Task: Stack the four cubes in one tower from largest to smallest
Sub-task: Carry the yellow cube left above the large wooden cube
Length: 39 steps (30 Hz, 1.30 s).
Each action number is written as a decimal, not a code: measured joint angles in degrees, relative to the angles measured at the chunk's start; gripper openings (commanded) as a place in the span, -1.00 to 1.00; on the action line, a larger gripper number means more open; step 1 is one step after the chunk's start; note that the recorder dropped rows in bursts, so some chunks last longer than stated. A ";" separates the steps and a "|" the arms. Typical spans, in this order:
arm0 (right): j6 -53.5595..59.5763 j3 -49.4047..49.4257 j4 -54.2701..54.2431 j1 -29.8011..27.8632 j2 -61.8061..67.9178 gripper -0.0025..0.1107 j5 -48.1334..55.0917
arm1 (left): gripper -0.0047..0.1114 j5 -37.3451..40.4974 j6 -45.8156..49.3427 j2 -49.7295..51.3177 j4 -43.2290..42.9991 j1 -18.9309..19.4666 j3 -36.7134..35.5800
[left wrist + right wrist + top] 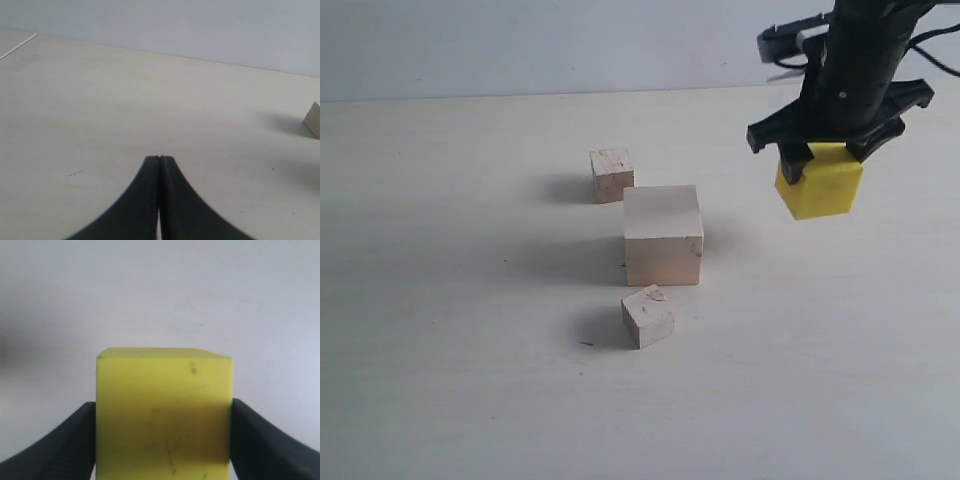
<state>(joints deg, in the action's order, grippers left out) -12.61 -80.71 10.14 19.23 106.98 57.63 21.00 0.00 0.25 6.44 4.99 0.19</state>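
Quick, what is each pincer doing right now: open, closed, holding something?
Left pincer: closed, holding nothing.
Right pincer: closed on the yellow cube, gripping it by two opposite sides.

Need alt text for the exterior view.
The right arm's jaws grip a yellow cube at upper right. A large wood cube sits on the table, a small wood cube behind it, another small cube in front.
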 measured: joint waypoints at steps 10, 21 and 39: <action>0.21 0.00 -10.73 3.67 -10.05 -0.96 2.60 | -0.92 0.00 0.00 0.00 0.00 0.00 0.00; -7.74 0.00 -7.83 10.84 -8.62 -0.96 3.79 | -0.92 0.00 0.00 0.00 0.00 0.00 0.00; -10.53 -9.03 -9.34 14.96 -4.68 -0.96 9.32 | -0.92 0.00 0.00 0.00 0.00 0.00 0.00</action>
<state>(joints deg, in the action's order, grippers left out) -23.15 -89.75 0.81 34.19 102.30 66.95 21.00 0.00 0.25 6.44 4.99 0.19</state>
